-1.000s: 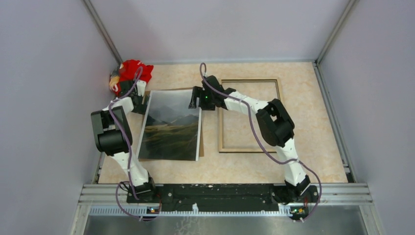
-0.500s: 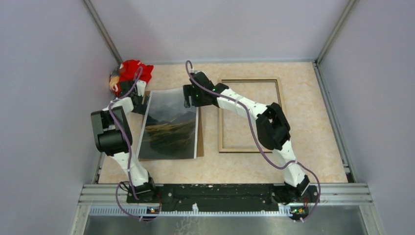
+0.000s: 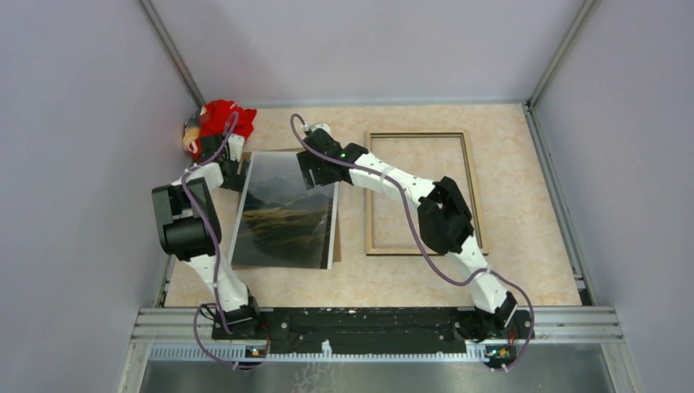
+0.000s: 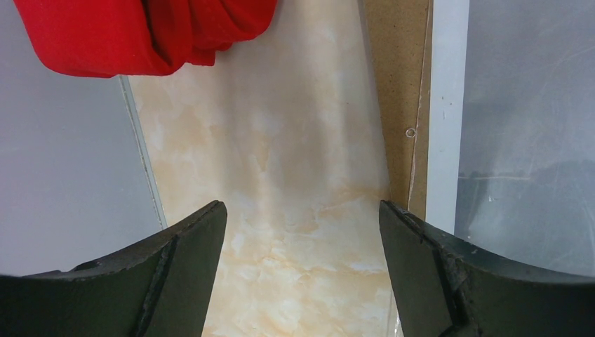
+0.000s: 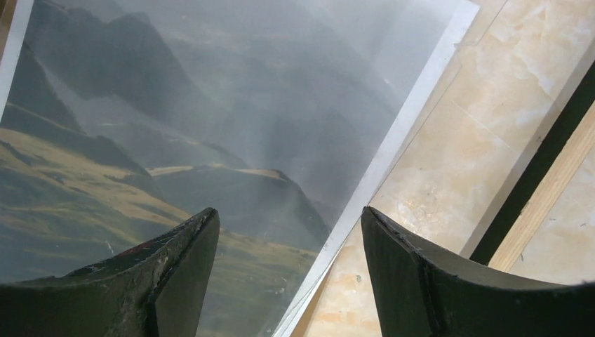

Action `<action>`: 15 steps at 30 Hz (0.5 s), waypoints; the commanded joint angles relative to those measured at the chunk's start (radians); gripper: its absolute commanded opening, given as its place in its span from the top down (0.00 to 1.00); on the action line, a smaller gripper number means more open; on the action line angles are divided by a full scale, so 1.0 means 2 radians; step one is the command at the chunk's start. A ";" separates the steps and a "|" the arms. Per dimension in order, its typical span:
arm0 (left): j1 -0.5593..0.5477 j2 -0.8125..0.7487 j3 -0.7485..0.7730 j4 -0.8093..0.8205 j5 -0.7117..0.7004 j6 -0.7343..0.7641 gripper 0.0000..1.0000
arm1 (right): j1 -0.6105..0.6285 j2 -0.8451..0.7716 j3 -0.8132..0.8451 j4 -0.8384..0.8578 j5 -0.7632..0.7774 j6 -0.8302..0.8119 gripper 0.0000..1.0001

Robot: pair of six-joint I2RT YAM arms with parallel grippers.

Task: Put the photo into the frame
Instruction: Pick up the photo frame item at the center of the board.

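The bench top (image 3: 507,213) is a pale beige, marbled surface, closed in by plain grey-lilac walls (image 3: 74,123) along its left, far and right edges. A ribbed metal rail (image 3: 376,321) runs the length of the near edge. In the far left corner sits a bundle of red fabric (image 3: 221,119), lying against the left wall. A tan and dark part shows at its left end, too small to identify. A brown backing board (image 3: 337,221) lies flat on the left half of the bench, mostly covered, with only narrow strips showing along its right and far sides. The left wrist view shows its rough fibrous face with a small round mark near one edge.
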 commanded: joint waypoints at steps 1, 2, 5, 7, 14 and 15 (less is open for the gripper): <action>-0.003 0.006 -0.022 -0.051 0.026 -0.001 0.13 | 0.014 -0.014 0.018 0.033 -0.011 -0.003 0.27; -0.002 0.006 -0.022 -0.052 0.026 -0.001 0.13 | 0.014 -0.018 0.014 0.039 -0.016 -0.002 0.27; -0.002 0.004 -0.021 -0.054 0.027 -0.002 0.13 | 0.012 -0.035 -0.005 0.067 -0.048 0.018 0.27; -0.003 0.003 -0.020 -0.055 0.027 -0.001 0.13 | 0.004 -0.052 -0.038 0.103 -0.090 0.044 0.27; -0.003 0.003 -0.020 -0.060 0.027 -0.003 0.12 | -0.052 -0.132 -0.225 0.384 -0.280 0.219 0.31; -0.002 0.003 -0.020 -0.061 0.034 -0.003 0.12 | -0.058 -0.139 -0.246 0.416 -0.292 0.239 0.31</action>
